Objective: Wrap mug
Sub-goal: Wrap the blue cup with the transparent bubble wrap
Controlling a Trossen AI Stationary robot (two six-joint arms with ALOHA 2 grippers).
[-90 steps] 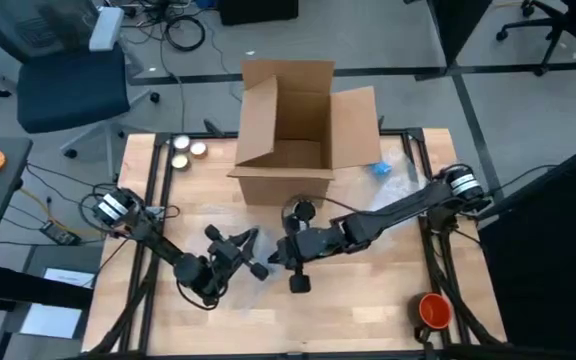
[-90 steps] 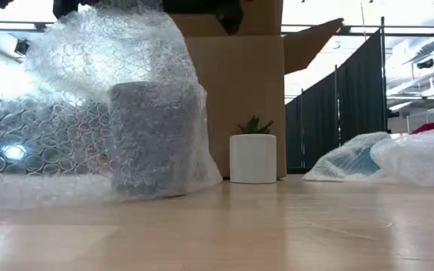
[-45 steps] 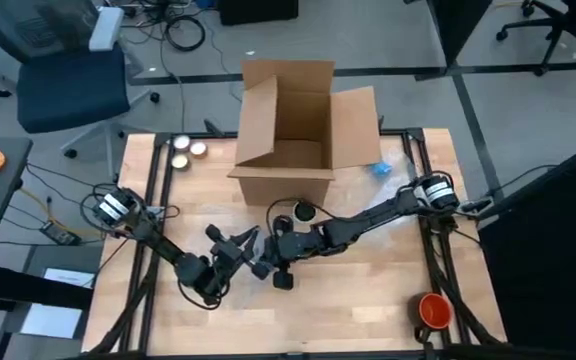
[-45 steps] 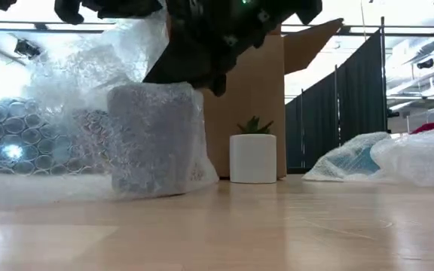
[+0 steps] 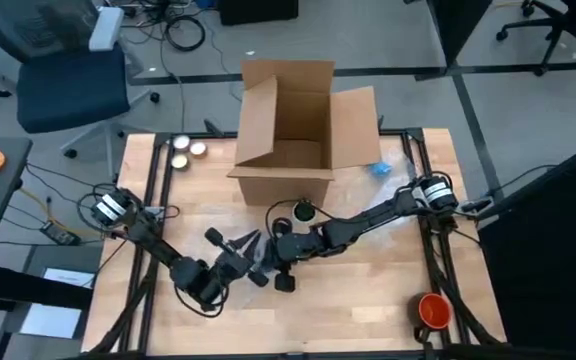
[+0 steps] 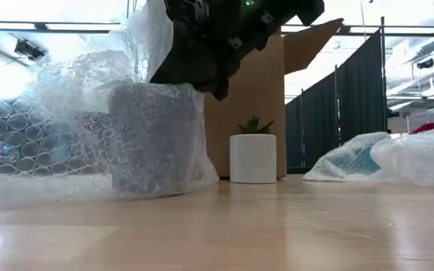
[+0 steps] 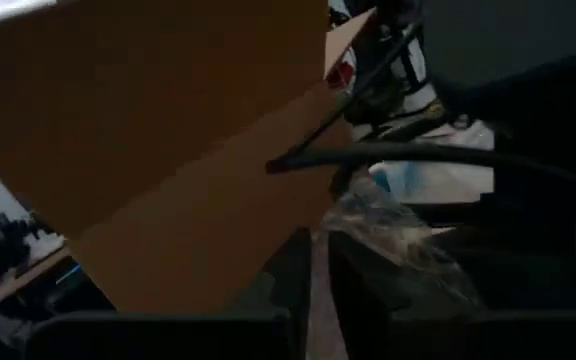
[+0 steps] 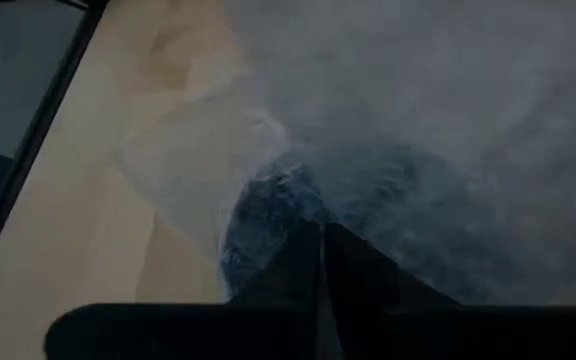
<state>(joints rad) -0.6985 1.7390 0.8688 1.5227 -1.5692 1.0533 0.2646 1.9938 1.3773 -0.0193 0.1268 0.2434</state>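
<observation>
— Since half a second ago the wrap (image 6: pixel 74 98) has folded closer round the mug (image 6: pixel 155 139), and the left claw (image 5: pixel 253 272) has edged in beside it.

— Where's the mug?

— Upright on the table (image 5: pixel 368 300), mid-front, just ahead of the box (image 5: pixel 288 130), under the right claw (image 5: pixel 280 262).

— Claws?

— Both look pressed together on film; I can't tell for sure.

— Handling?

— Mug probably heavy, rigid, breakable; wrap light, limp, slippery — pinch its loose edge, not the mug.

— Obstacles?

— Planter (image 6: pixel 252 158) just beside, box behind; spare wrap (image 6: pixel 383 158) well apart.
</observation>
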